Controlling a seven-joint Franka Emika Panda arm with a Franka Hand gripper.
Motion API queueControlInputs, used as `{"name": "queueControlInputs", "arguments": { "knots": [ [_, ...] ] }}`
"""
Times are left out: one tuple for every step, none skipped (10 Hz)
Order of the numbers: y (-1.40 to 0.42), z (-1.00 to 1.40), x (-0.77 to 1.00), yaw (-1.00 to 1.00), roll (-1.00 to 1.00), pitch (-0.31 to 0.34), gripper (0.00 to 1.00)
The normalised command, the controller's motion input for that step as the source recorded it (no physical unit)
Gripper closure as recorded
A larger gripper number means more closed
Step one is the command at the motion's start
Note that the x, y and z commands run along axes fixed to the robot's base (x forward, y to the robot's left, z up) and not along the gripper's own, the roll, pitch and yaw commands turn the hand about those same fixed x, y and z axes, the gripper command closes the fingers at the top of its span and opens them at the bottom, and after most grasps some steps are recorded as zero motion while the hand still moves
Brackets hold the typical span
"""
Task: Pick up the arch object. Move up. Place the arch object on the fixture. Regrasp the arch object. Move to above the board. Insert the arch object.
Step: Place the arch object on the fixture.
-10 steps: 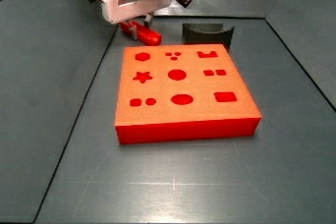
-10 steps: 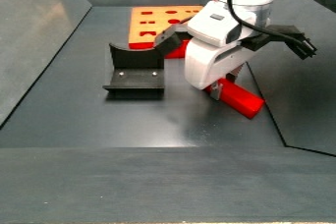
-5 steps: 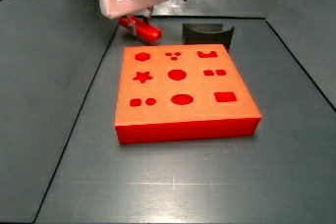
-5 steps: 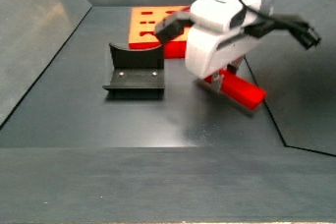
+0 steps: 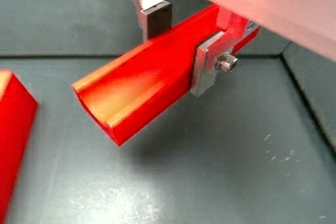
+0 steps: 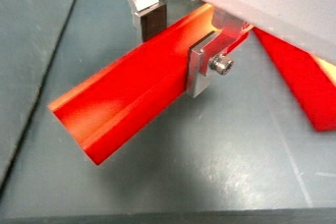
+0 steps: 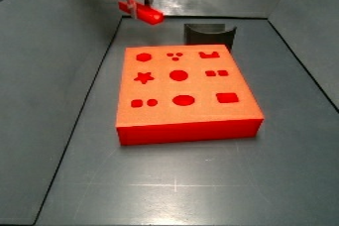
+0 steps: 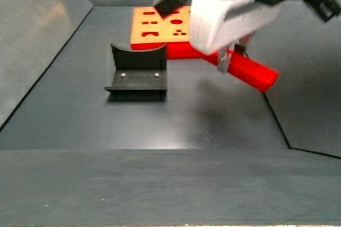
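Observation:
My gripper (image 5: 183,43) is shut on the arch object (image 5: 138,85), a bright red bar that sticks out past the fingers in both wrist views (image 6: 125,95). Gripper (image 7: 137,2) and arch object (image 7: 145,13) hang in the air above the floor beyond the board's far left corner. The board (image 7: 183,86) is a large orange-red slab with shaped cutouts. The fixture (image 7: 209,34), dark with a curved notch, stands just behind the board. In a side view the arch object (image 8: 248,71) hangs under the gripper (image 8: 229,60), to the right of the fixture (image 8: 136,72).
Sloping grey walls (image 7: 66,91) enclose the dark floor (image 8: 173,131) on the sides. A board edge (image 5: 11,140) shows beside the held bar in a wrist view, and the board (image 8: 154,24) lies behind the fixture.
The gripper has risen straight up with the arch object in it, lifting the bar off the floor. Board and fixture have not moved.

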Motion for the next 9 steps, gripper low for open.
{"name": "queueControlInputs", "arguments": {
  "knots": [
    [0.00, 1.00, -0.01, -0.01, 0.01, 0.007, 1.00],
    [0.01, 1.00, -0.02, -0.01, 0.02, 0.020, 1.00],
    [0.01, 1.00, -0.03, -0.01, 0.02, 0.024, 1.00],
    [0.01, 1.00, -0.03, -0.01, 0.03, 0.030, 1.00],
    [0.01, 0.89, -0.03, -0.01, 0.03, 0.037, 1.00],
    [0.02, 0.73, -0.02, -0.01, 0.04, 0.046, 1.00],
    [0.02, 0.62, -0.02, -0.01, 0.04, 0.050, 1.00],
    [0.02, 0.39, -0.01, -0.01, 0.04, 0.065, 1.00],
    [0.02, 0.23, 0.00, -0.01, 0.04, 0.078, 1.00]
  ]
}}
